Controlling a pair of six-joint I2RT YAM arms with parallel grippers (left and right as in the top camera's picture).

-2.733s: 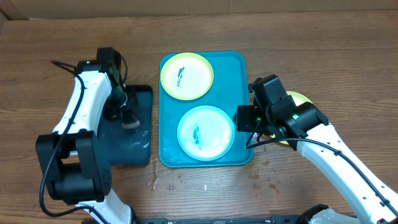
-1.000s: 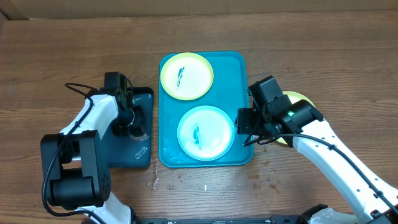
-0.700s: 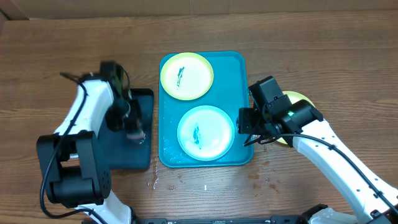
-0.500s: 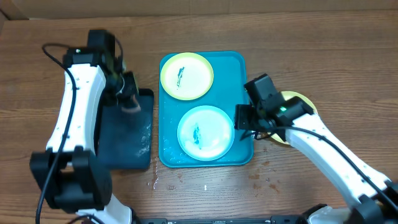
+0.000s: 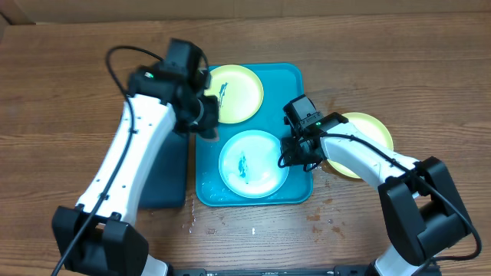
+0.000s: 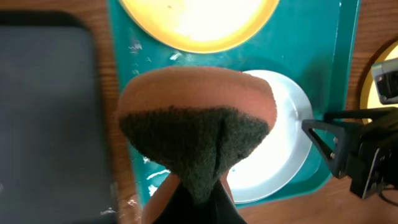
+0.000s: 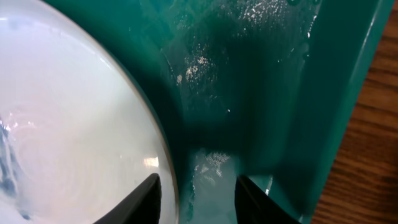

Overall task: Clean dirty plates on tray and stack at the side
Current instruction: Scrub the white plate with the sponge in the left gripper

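In the left wrist view, filling the middle with the sponge [image 6: 196,118], blotting out the left gripper [image 6: 194,205] pinching it and the centre of the light blue plate [image 6: 286,124]. Losing the upper yellow-green plate [image 6: 199,25] to white glare and the top edge, the black tray [image 6: 50,118] to the left edge. From overhead, masking that upper plate's left rim behind gripper and sponge, burying much of the black tray under the left arm [image 5: 132,157], crossing the yellow-green plate on the table [image 5: 372,126] with the right arm [image 5: 353,157]. In the right wrist view, cropping the right gripper [image 7: 199,196] fingertips and the light blue plate at the bottom edge; leaving finger-to-rim contact unclear.
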